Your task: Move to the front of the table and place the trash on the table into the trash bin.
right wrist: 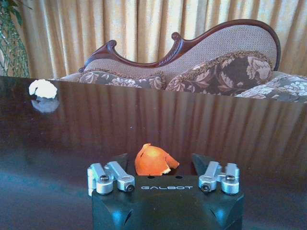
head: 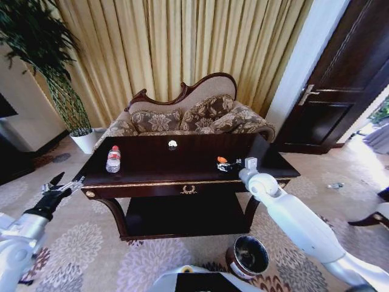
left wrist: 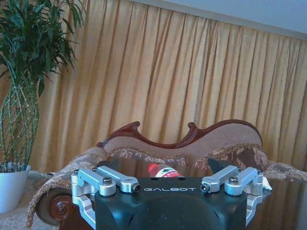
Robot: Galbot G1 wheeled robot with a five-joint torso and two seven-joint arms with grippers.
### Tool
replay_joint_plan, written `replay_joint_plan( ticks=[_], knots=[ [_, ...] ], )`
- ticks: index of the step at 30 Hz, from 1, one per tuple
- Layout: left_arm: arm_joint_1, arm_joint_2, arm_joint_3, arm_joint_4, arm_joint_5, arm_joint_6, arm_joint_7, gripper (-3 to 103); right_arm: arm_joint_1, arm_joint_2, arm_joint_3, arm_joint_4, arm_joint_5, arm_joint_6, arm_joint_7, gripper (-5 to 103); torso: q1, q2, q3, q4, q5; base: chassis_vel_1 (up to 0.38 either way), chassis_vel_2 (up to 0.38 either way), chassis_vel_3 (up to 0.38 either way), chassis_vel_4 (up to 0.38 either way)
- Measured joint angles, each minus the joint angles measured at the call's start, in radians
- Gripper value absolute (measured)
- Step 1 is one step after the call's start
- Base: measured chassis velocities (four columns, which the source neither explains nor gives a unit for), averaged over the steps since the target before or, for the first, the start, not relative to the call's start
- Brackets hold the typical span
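Observation:
On the dark glossy table (head: 152, 173) a clear bottle (head: 113, 159) with a red cap stands near the left end. A white scrap (head: 172, 144) lies at the back middle, and an orange scrap (head: 222, 160) lies toward the right. My right gripper (head: 227, 165) rests low over the tabletop, open. In the right wrist view the orange scrap (right wrist: 153, 159) sits between the fingers of the right gripper (right wrist: 159, 156), untouched. My left gripper (head: 67, 181) hangs open off the table's left end, and the bottle's cap (left wrist: 154, 168) shows beyond it. The trash bin (head: 248, 257) stands on the carpet, front right.
A carved-back patterned sofa (head: 194, 115) stands right behind the table, before gold curtains. A white plant pot (head: 84, 140) is at the back left and a dark door (head: 340, 79) at the right. The table's lower shelf (head: 182, 216) sits beneath the top.

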Motion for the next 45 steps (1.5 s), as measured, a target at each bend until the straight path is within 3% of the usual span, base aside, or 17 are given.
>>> replay_joint_plan(
  ticks=[3, 12, 15, 16, 18, 20, 32, 45],
  knots=[
    [-0.001, 0.001, 0.000, 0.001, 0.000, 0.000, 0.000, 100, 0.000, 0.002, 0.000, -0.002, -0.001, 0.003, 0.004, 71, 0.000, 0.000, 0.000, 0.0000, 0.0000, 0.000, 0.000, 0.000, 0.000],
    [-0.003, 0.005, 0.004, 0.003, 0.000, -0.003, 0.000, 100, -0.016, 0.008, 0.011, -0.004, -0.018, 0.017, 0.023, 33, 0.000, 0.000, 0.000, 0.0000, 0.0000, 0.000, 0.000, 0.000, 0.000],
    [-0.003, 0.011, 0.003, 0.003, -0.001, -0.003, 0.000, 100, -0.022, 0.014, 0.018, -0.002, -0.023, 0.024, 0.032, 27, 0.000, 0.000, 0.000, -0.0001, 0.0000, 0.000, 0.000, 0.000, 0.000],
    [-0.003, 0.014, 0.001, 0.003, -0.002, -0.003, 0.000, 100, -0.027, 0.017, 0.024, 0.004, -0.028, 0.029, 0.040, 16, 0.000, 0.000, 0.000, -0.0001, 0.0001, 0.000, 0.000, 0.000, 0.000],
    [-0.003, 0.015, 0.000, 0.003, -0.003, -0.003, 0.000, 100, -0.030, 0.019, 0.027, 0.009, -0.033, 0.034, 0.044, 16, 0.000, 0.000, 0.000, -0.0002, 0.0003, 0.000, 0.000, 0.000, 0.000],
    [-0.003, 0.018, -0.001, 0.004, -0.004, -0.004, 0.000, 100, -0.050, 0.029, 0.050, 0.038, -0.071, 0.067, 0.064, 6, 0.000, 0.000, 0.000, 0.0000, 0.0000, 0.000, 0.000, 0.000, 0.000],
    [-0.009, 0.015, 0.012, -0.003, 0.001, -0.004, -0.005, 100, -0.177, 0.061, 0.122, 0.160, -0.182, 0.203, 0.179, 3, 0.000, 0.000, 0.000, -0.0001, 0.0000, 0.000, 0.000, 0.000, 0.000],
    [-0.004, 0.011, 0.013, -0.011, 0.005, -0.004, -0.010, 100, -0.192, 0.080, 0.118, 0.184, -0.206, 0.220, 0.204, 3, 0.000, 0.000, 0.000, 0.0001, 0.0000, 0.004, -0.002, -0.002, 0.002]
  ],
)
